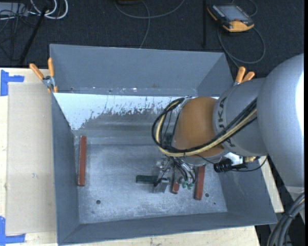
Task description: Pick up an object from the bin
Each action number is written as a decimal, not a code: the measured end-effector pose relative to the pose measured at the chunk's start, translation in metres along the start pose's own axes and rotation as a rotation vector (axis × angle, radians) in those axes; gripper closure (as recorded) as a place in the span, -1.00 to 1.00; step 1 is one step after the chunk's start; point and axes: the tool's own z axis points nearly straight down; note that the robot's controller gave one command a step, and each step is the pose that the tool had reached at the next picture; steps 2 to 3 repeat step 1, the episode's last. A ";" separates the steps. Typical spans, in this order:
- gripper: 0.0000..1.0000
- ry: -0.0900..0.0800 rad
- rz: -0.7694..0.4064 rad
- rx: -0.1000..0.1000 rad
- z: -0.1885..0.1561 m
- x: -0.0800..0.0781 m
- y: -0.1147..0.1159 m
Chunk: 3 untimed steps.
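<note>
My gripper [167,179] is low over the bin floor, right of the middle and under the arm's orange cover. A small flat dark piece [143,179] lies on the floor and sticks out to the left from under the gripper. A short reddish-brown stick [199,182] lies just to the gripper's right, nearly upright in the view. Between that stick and the gripper a small red and green bit [175,187] shows; I cannot tell what it is.
A longer reddish-brown stick [82,161] lies along the left wall of the bin floor. The arm and its cables reach in from the right and cover the floor's right back part.
</note>
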 end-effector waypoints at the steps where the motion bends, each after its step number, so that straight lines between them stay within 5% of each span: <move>1: 1.00 -0.007 0.047 -0.002 -0.139 0.004 0.000; 3: 1.00 -0.007 0.047 -0.002 -0.139 0.004 0.000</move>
